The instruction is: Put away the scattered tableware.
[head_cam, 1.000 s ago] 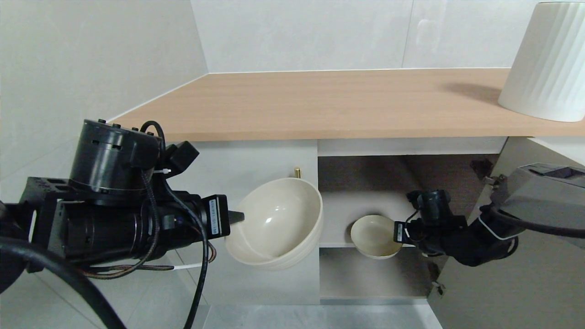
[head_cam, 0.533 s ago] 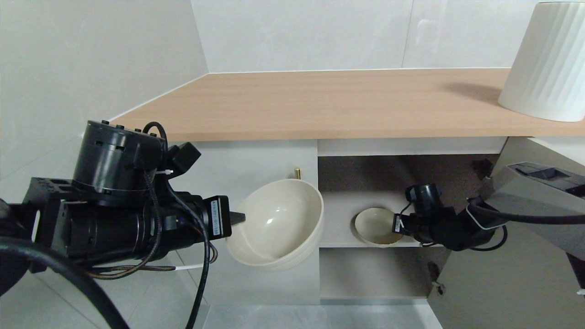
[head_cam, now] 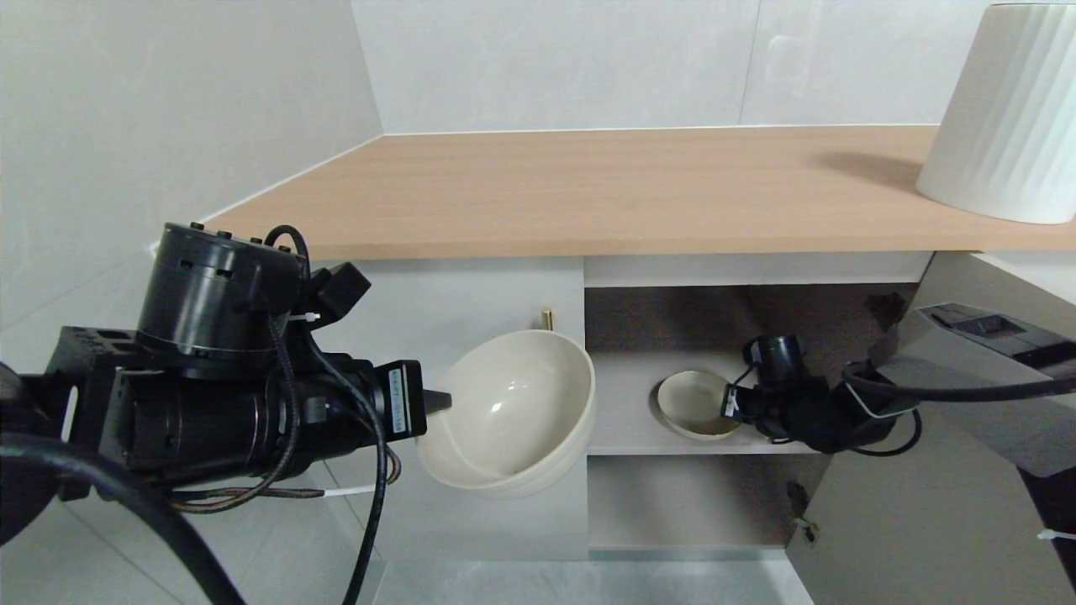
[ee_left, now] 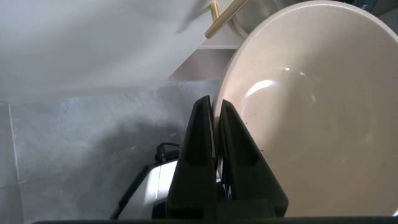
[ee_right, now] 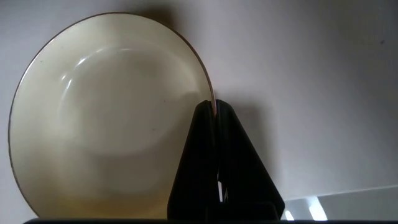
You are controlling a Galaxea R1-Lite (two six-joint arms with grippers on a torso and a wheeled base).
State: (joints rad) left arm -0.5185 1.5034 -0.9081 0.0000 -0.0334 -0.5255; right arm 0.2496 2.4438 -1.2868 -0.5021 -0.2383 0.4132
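My left gripper [head_cam: 439, 402] is shut on the rim of a large cream bowl [head_cam: 508, 410], held tilted in the air in front of the shut left cabinet door. In the left wrist view its fingers [ee_left: 214, 118] pinch the large bowl's [ee_left: 311, 118] rim. My right gripper [head_cam: 728, 405] is inside the open cabinet, shut on the rim of a small cream bowl [head_cam: 692, 403] that sits low over the middle shelf [head_cam: 622, 412]. The right wrist view has the small bowl [ee_right: 106, 112] above the pale shelf, rim between the fingers [ee_right: 214, 121].
A wooden counter [head_cam: 605, 185] tops the cabinet, with a white ribbed container [head_cam: 1009, 109] at its right end. The right cabinet door [head_cam: 941, 470] stands open. A brass knob [head_cam: 546, 318] sticks out of the left door. A lower shelf compartment [head_cam: 681, 500] lies beneath.
My right gripper has carried the small bowl deeper into the cabinet and down toward the middle shelf. The left arm with the large bowl has barely moved.
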